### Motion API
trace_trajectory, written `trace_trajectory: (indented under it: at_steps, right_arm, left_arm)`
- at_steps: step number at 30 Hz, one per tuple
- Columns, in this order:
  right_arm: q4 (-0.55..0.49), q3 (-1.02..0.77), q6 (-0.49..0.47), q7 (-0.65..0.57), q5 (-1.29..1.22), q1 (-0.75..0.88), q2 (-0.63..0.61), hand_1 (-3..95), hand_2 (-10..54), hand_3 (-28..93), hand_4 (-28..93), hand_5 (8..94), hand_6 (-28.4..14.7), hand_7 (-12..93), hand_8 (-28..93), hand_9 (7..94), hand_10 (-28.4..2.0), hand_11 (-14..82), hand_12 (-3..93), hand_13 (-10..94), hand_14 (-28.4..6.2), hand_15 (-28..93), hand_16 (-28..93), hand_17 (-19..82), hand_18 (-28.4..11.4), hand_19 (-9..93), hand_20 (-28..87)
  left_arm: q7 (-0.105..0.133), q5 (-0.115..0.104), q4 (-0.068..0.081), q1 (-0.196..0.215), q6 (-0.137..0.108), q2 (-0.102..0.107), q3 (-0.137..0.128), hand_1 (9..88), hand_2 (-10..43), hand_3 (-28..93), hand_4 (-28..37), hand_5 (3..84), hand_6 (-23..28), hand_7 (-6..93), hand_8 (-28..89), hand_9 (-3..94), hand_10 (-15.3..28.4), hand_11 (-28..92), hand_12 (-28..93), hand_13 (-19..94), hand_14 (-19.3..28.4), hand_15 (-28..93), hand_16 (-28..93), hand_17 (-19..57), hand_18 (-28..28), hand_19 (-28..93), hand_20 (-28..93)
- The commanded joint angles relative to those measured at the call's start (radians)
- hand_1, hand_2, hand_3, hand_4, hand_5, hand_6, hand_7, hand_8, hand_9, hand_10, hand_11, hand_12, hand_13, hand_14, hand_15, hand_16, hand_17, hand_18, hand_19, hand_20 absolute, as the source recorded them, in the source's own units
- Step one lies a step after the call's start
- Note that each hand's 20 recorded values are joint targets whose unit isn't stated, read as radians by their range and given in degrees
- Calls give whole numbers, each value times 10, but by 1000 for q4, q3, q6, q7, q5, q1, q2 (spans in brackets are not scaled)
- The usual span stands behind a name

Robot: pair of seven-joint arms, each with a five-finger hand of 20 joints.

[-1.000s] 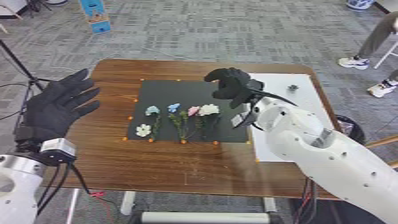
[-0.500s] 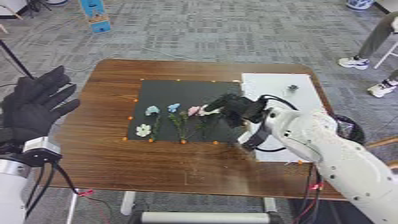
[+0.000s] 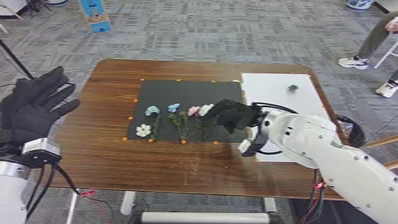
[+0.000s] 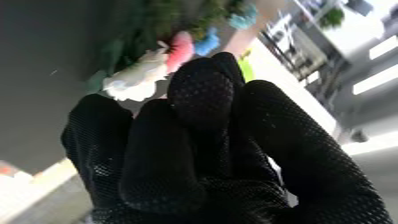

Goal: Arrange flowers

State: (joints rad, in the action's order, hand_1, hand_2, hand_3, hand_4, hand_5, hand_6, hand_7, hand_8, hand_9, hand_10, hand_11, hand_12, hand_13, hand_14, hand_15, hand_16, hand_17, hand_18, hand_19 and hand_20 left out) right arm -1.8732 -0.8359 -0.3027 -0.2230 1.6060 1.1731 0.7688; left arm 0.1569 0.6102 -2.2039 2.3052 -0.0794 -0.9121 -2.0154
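- From the head view we get the whole spread: five flowers on the black mat (image 3: 160, 91), the brown table (image 3: 111, 165) round it, a white sheet (image 3: 266, 87) along its right side
- Up on that sheet, towards the far end, sits a small green piece (image 3: 292, 87), and orange dots (image 3: 184, 142) run along the mat's edges
- Over to the right wrist view, and here's the close-up: ruffled petals on the big white flower (image 4: 135, 82), the pink one (image 4: 180, 51) right up against it, then the blue one (image 4: 207, 43) and the pale blue one (image 4: 243, 19), with blurred greenery (image 4: 164, 15) alongside
- Now the lie of them, in the head view: pale blue, blue and pink all have blooms to the far side and stems towards the robot, long axes roughly side by side; blue slants a touch right as it comes nearer
- Big white's bloom is far side too, at the right end of the row, just beside the right hand (image 3: 233, 116)
- Small white (image 3: 143, 130) lies near the mat's near left corner; can't tell which way its stem runs
- Right hand is over the mat's right part; how far open it is, or whether it has hold of anything, I can't tell
- Left hand (image 3: 31, 107) is off the table's left side, wide open, fingers spread, nothing in it
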Motion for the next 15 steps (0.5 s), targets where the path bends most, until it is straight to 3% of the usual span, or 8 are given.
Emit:
trace_trajectory:
  at_steps: [1, 15]
  right_arm:
    - [-15, 92, 17, 21, 201, -89, -36, 188, 264, 918, -43, 506, 1, 135, -114, 812, -123, 609, 317, 825, -69, 842, 371, 570, -219, 932, 766]
    - [-45, 183, -45, 21, 331, -125, -32, 194, 273, 924, -33, 500, 7, 140, -118, 824, -120, 619, 317, 837, -64, 846, 368, 582, -219, 932, 767]
  left_arm:
    - [3, -5, -9, 10, 2, -2, -2, 185, -49, 646, -283, 294, 28, 154, -79, 238, 110, 117, 165, 189, 135, 149, 53, -119, 226, 409, 74]
    - [-9, -4, -6, 13, 10, 2, 1, 182, -49, 658, -283, 293, 27, 156, -79, 239, 110, 122, 165, 192, 136, 157, 49, -117, 225, 409, 77]
